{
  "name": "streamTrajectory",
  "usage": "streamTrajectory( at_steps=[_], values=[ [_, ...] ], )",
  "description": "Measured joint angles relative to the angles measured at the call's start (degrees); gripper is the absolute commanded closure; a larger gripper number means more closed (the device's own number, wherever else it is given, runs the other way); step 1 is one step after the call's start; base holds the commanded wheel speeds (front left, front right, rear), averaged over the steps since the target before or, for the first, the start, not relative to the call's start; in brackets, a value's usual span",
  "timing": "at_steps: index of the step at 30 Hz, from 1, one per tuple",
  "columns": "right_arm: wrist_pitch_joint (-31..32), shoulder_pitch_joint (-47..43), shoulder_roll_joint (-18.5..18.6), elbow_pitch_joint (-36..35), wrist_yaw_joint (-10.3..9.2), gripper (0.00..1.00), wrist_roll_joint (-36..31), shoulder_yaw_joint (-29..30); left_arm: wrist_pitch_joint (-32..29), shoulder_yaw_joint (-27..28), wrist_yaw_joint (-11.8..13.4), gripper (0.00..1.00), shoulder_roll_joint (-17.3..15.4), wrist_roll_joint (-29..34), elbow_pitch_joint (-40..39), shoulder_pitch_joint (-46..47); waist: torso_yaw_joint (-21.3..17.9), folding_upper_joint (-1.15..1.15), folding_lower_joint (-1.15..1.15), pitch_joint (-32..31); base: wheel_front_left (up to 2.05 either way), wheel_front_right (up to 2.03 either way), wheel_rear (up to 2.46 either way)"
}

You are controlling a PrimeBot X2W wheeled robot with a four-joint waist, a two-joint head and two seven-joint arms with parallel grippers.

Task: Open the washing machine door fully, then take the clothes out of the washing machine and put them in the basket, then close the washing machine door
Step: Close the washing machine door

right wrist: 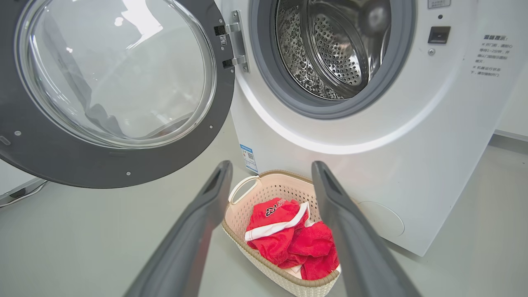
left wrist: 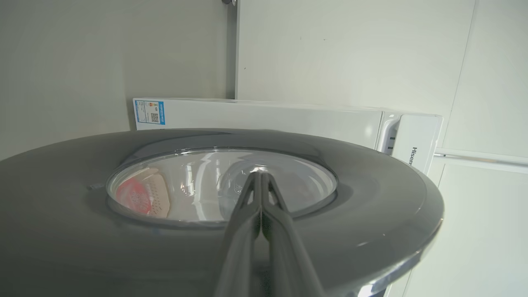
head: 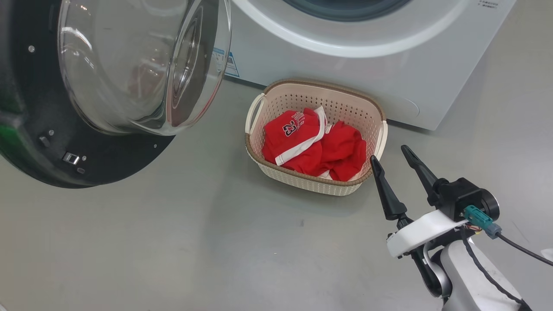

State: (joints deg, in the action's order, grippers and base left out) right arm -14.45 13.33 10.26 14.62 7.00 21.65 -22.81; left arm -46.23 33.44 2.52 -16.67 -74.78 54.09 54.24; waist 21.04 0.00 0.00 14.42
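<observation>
Red clothes (head: 313, 147) are all in the basket (head: 302, 180) and the drum (right wrist: 330, 53) looks empty, so closing up is next, I reckon. The washing machine door (head: 39, 142) hangs open on the left. The left gripper (left wrist: 260, 177), pinched shut and empty, points straight at its outer face. The right gripper (head: 389, 153) is spread wide, empty, by the basket.

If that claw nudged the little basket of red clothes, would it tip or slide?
Probably slide: the basket sits low and wide on a smooth floor. It looks light, thin perforated plastic holding only soft red clothes, so a gentle push should move it.
</observation>
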Motion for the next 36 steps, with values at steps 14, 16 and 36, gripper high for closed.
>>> streamTrajectory(
  at_steps=[14, 16, 36],
  values=[
    [0.0, -1.0, -1.1, 0.4, 0.0, 0.0, 0.1, -0.7, -2.0, 1.8, -1.7, 1.0, 2.9, -3.0, 0.5, -1.8, 0.6, 0.0, 0.0, -2.2, 0.0, 0.0, 0.0],
    [0.0, -1.0, -1.4, 0.4, 0.0, 0.0, 0.5, -1.1, -2.2, 2.3, -1.8, 1.0, 3.4, -3.8, 0.4, -2.2, 0.5, 0.0, 0.0, -2.6, 0.0, 0.0, 0.0],
    [0.0, -2.2, -2.2, 0.7, 0.0, 0.0, 0.5, -0.1, -7.9, 1.4, -5.4, 1.0, 9.1, -5.9, -2.7, -7.6, 0.1, 0.0, 0.0, -3.8, 0.0, 0.0, 0.0]
  ],
)
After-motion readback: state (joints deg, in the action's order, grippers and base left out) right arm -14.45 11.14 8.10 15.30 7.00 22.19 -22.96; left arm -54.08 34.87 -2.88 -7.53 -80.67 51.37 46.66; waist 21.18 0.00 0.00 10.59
